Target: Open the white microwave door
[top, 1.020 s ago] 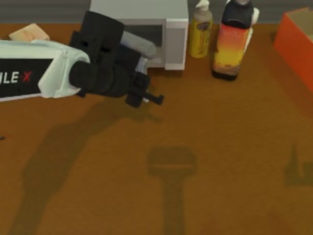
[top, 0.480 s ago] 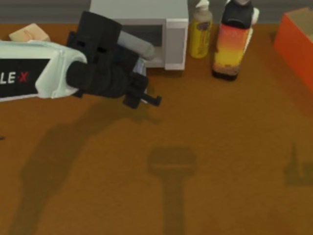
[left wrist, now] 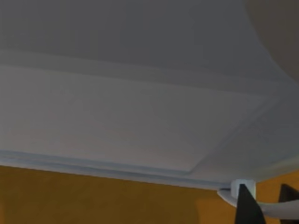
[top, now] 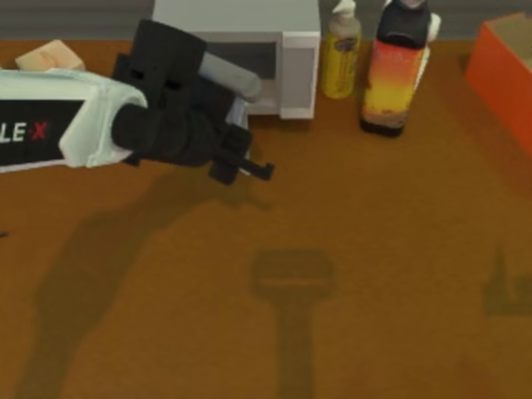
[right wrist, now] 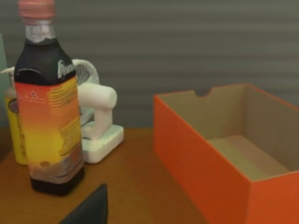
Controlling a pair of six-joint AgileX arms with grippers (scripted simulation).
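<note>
Top view: the table (top: 349,274) fills most of the frame, and the microwave (top: 249,33) sits at its far edge, left of centre, with a yellow bottle (top: 341,54) and a dark bottle (top: 397,75) to its right and an orange box (top: 503,75) at the far right. My left arm reaches in from the left, and its gripper (top: 249,166) hangs just in front of the microwave's open front. The door (top: 235,76) stands swung out toward me, mostly hidden under my wrist. Over the last second my gripper has drifted slightly left and the door has followed, so I judge the opening well along. In the left wrist view my fingertips (left wrist: 245,205) pinch the door's handle (left wrist: 243,198), nearly closed on it. My right arm is parked off to the right; its fingers I cannot tell.
</note>
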